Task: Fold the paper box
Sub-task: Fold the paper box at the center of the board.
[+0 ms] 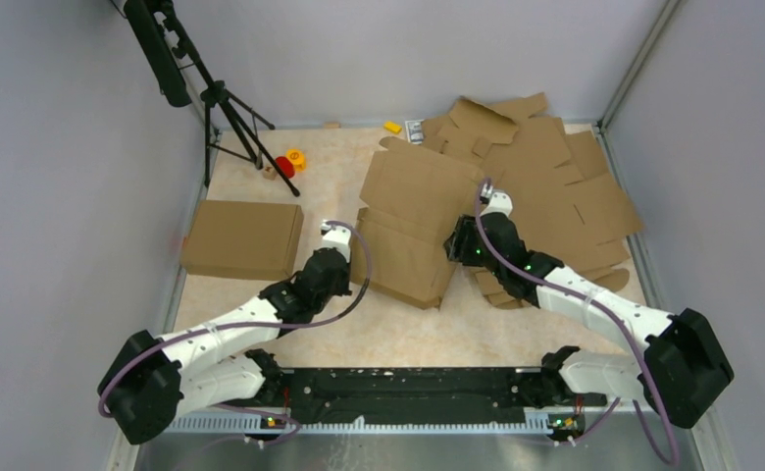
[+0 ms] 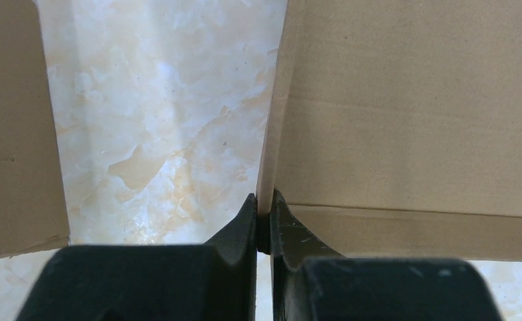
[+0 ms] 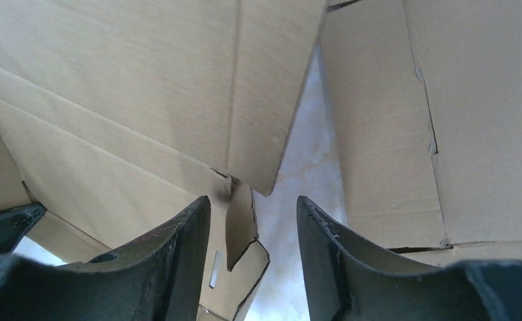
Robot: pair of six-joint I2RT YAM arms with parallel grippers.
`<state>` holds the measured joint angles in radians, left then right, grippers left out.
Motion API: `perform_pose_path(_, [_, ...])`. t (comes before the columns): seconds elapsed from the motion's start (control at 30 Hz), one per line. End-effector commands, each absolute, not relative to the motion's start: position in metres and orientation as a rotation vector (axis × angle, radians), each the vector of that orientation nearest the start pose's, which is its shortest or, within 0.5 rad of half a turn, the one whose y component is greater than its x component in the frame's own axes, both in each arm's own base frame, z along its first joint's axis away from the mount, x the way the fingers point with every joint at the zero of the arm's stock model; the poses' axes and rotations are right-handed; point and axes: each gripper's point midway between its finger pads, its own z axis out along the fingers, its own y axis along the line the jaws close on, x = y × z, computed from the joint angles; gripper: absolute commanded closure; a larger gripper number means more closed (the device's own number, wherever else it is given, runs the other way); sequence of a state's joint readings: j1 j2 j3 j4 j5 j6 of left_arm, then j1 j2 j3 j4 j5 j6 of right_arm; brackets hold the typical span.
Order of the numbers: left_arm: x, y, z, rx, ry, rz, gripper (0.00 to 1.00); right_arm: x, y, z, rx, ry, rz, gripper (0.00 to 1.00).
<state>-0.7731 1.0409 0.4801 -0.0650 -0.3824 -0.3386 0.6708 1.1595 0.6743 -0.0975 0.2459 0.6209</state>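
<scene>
Your left end effector (image 2: pixel 264 212) is pinched tight on the left wall edge of the box (image 1: pixel 413 221); I judge this pins that side upright so the box won't slide. Your right end effector (image 3: pixel 251 207) stands part-open, with its jaws either side of a small corner tab (image 3: pixel 240 224) and no contact that I can see. It looks lined up to catch that tab. Between the two, the box sits mid-surface (image 1: pixel 418 329), half raised, its big panel leaning back. Left of it a folded box (image 1: pixel 241 238) rests closed. Beyond on the right, flat blanks (image 1: pixel 565 186) lie heaped, likely the supply. A tripod (image 1: pixel 224 103) stands far left.
</scene>
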Motion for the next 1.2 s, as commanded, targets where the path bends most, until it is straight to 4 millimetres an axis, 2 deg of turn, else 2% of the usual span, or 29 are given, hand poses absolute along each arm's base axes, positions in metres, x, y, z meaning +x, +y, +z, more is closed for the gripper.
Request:
perform_pose_path(0.0, [0.259,-0.181,0.098,0.236,2.104,-0.258,1.00,0.303,0.203,0.162,0.096,2.080,0.487,0.51])
perform_pose_path(0.07, [0.259,-0.181,0.099,0.234,2.103,-0.263,1.00,0.303,0.202,0.160,0.106,2.094,0.473,0.60])
perform_pose_path(0.17, [0.259,-0.182,0.099,0.236,2.100,-0.268,1.00,0.304,0.203,0.160,0.103,2.091,0.477,0.63])
perform_pose_path(0.27, [0.258,-0.183,0.097,0.241,2.108,-0.266,0.99,0.303,0.206,0.163,0.074,2.085,0.494,0.85])
perform_pose_path(0.33, [0.258,-0.183,0.096,0.244,2.115,-0.263,0.98,0.303,0.210,0.164,0.043,2.089,0.505,0.94])
perform_pose_path(0.47, [0.258,-0.187,0.089,0.254,2.146,-0.266,0.91,0.299,0.215,0.163,-0.012,2.095,0.500,1.00])
perform_pose_path(0.63, [0.255,-0.200,0.082,0.274,2.192,-0.324,0.83,0.298,0.211,0.160,-0.068,2.085,0.386,1.00])
perform_pose_path(0.7, [0.253,-0.206,0.082,0.288,2.199,-0.356,0.75,0.300,0.209,0.156,-0.090,2.070,0.326,1.00])
perform_pose_path(0.73, [0.253,-0.207,0.084,0.293,2.199,-0.362,0.66,0.302,0.207,0.155,-0.105,2.062,0.298,1.00])
perform_pose_path(0.8, [0.253,-0.206,0.089,0.297,2.192,-0.361,0.56,0.304,0.204,0.153,-0.121,2.049,0.252,1.00])
perform_pose_path(0.93, [0.252,-0.199,0.107,0.292,2.162,-0.346,0.42,0.308,0.199,0.155,-0.151,2.005,0.210,1.00])
perform_pose_path(1.07, [0.257,-0.187,0.130,0.256,2.098,-0.328,0.27,0.307,0.203,0.161,-0.216,1.947,0.239,1.00])
perform_pose_path(1.1, [0.260,-0.184,0.136,0.233,2.078,-0.327,0.21,0.307,0.204,0.162,-0.231,1.940,0.244,1.00])
perform_pose_path(1.17, [0.272,-0.179,0.148,0.147,2.046,-0.337,0.03,0.306,0.206,0.164,-0.256,1.938,0.250,1.00])
